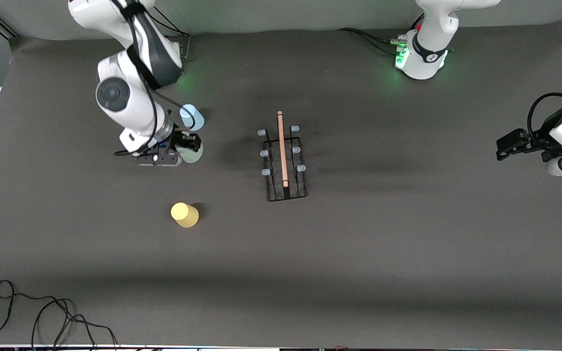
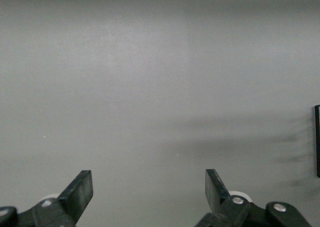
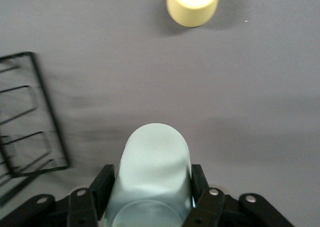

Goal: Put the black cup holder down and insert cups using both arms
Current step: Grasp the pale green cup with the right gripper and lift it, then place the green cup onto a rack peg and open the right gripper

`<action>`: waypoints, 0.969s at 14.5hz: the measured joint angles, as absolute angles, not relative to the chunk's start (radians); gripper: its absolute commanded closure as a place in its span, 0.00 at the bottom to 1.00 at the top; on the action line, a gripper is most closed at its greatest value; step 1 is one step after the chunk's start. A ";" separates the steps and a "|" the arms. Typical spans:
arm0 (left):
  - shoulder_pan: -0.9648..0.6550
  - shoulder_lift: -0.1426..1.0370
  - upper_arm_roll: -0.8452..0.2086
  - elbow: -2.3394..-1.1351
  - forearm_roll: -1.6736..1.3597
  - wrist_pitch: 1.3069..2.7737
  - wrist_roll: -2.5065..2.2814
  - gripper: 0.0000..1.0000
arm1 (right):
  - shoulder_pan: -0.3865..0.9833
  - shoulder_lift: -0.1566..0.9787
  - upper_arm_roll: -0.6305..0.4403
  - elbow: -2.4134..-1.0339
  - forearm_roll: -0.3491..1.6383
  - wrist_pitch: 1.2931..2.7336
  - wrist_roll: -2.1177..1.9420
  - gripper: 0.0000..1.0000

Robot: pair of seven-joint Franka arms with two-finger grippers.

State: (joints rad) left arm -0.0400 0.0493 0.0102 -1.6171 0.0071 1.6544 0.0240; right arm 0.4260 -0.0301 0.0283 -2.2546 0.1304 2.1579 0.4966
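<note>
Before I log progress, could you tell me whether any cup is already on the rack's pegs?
No: in the front view the rack stands bare, with the yellow cup and blue cup on the table and the green cup in the right gripper.

A robotics lab bench: 2 white arms (image 1: 130, 92) with green-lit bases (image 1: 420, 61) bolted along one edge of a table (image 1: 383, 234) covered in plain grey matting, with loose black cables (image 1: 42, 317) trailing near the matting's camera-side edge.

Bare table (image 1: 408, 234) rings the black cup holder (image 1: 285, 163).
</note>
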 measured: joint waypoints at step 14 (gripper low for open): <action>-0.040 0.041 0.009 -1.617 0.007 1.650 0.024 0.00 | 0.753 0.035 0.033 -2.170 0.135 2.274 1.016 0.91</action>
